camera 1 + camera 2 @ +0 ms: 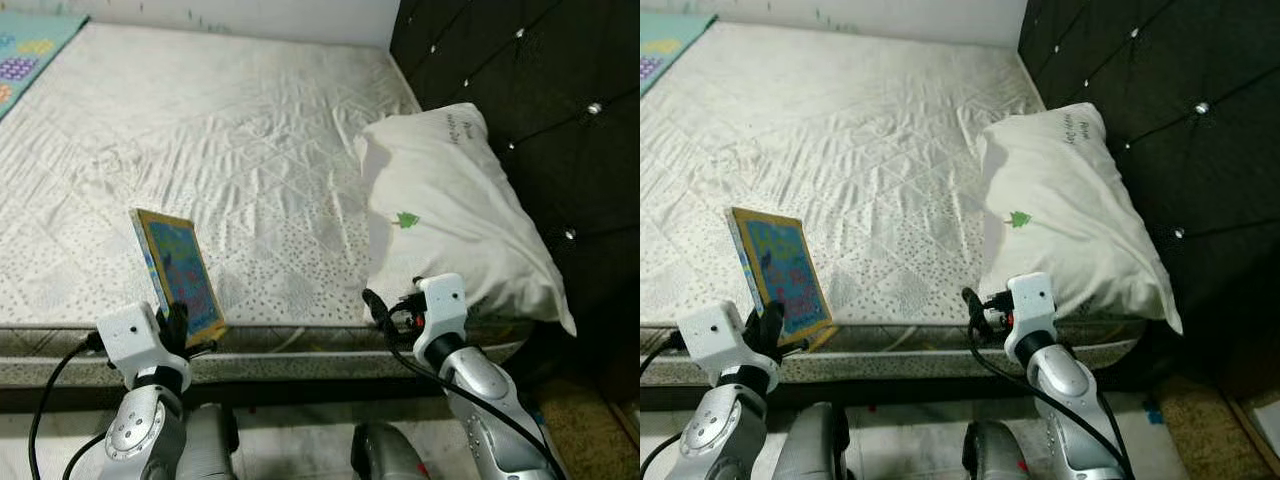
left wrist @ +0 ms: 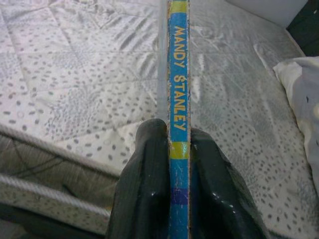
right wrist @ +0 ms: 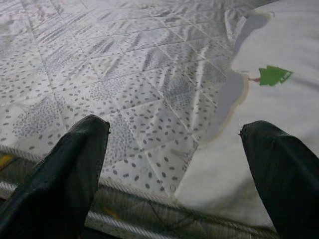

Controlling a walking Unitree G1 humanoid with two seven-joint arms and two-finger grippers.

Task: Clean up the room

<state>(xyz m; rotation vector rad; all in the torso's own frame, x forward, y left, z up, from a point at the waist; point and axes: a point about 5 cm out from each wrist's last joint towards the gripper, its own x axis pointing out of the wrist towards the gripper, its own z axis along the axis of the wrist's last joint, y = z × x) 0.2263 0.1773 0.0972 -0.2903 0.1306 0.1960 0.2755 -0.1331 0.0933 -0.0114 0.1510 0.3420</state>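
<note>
Nearest the robot, the left gripper point(image 2: 172, 149) is clamped on a thin children's book point(image 1: 178, 272), its two black fingers point(image 2: 144, 169) pressed flat against either cover near the book's lower end. The book stands upright on its edge just above the near edge of the bed point(image 1: 250, 150), tilted slightly. Its cover is bright blue with a yellow-tan border and small coloured figures too blurred to read; the blue spine, scuffed along one side and banded in yellow-green, reads "MANDY STANLEY" in yellow letters. The book's lower corner is hidden behind the gripper.

The right gripper point(image 3: 174, 149) hovers at the bed's near edge with its fingers wide apart, holding nothing, the white pillow point(image 1: 450, 210) just beyond it.

The pillow leans against the dark tufted headboard point(image 1: 540, 90) and bears a small green mark; faint writing near its top cannot be made out. The quilted white mattress stretches away, and a patterned mat point(image 1: 30, 50) is cut off at the far left corner.
</note>
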